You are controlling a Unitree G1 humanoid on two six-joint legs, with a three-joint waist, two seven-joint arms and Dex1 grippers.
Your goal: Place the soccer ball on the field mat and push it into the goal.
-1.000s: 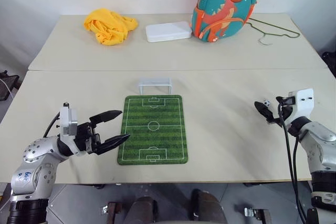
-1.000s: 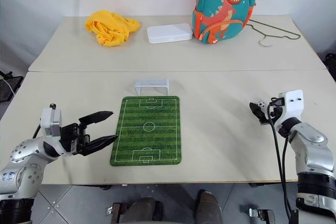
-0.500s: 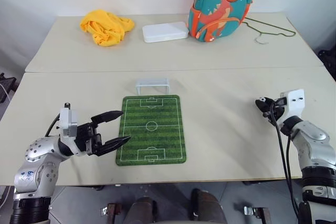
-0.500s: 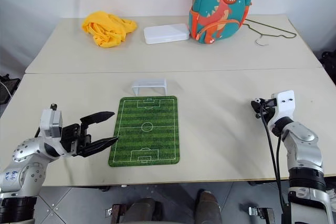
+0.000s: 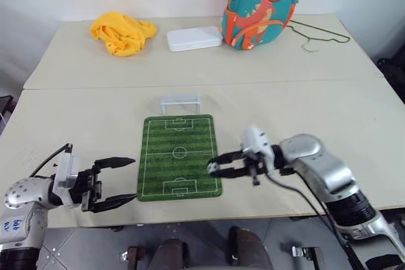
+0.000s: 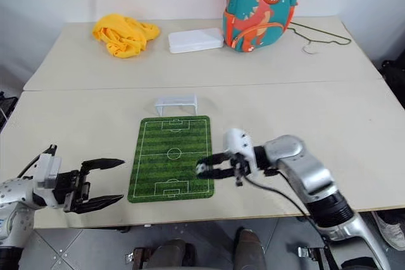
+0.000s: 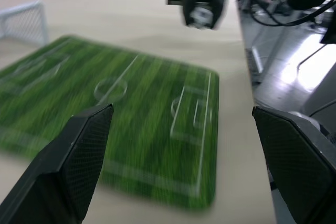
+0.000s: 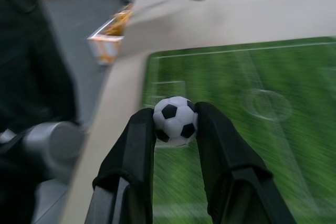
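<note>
While the right tool (image 8: 176,129) pinches the soccer ball (image 8: 175,120) over the field mat's (image 5: 180,156) near right edge, the left tool (image 5: 120,180) gapes left of it.
</note>
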